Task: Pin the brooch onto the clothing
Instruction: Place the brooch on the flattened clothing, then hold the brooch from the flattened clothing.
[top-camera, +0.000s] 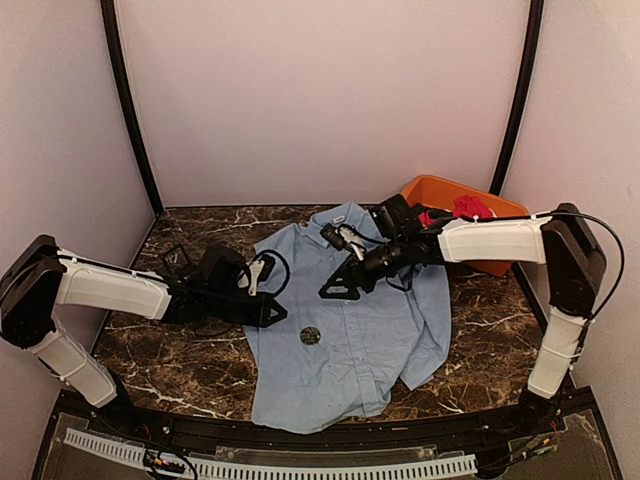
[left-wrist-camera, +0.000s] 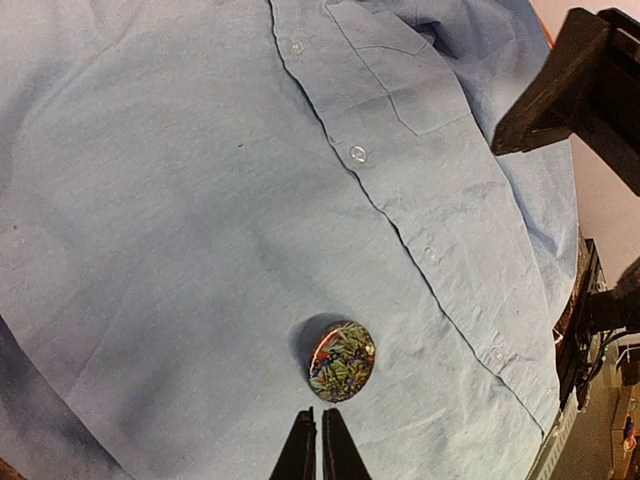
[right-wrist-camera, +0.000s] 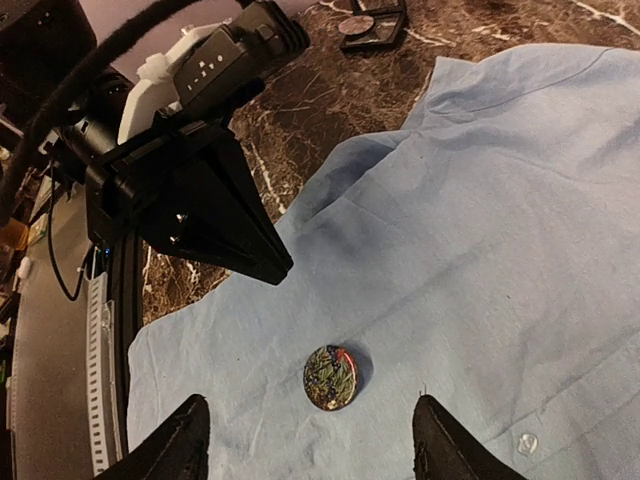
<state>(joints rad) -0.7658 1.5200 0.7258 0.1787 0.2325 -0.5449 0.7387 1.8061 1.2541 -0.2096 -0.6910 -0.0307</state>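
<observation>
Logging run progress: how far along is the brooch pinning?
Done: the shirt lies spread out, with the brooch sitting face-up on its front. In hand: nothing. The left hand is shut and empty near the brooch, and the right hand is open over it. Left: can't see whether the pin is through the fabric, so fastening is unconfirmed.

Soft, even light is given from above in all three views. The top view is a bit grainy, and the walls (top-camera: 320, 100) are tinted pink. A small dark shadow is thrown beside the brooch (left-wrist-camera: 341, 361) onto the shirt (left-wrist-camera: 180, 200). Tiny bright spots are seen on the brooch's rim.
</observation>
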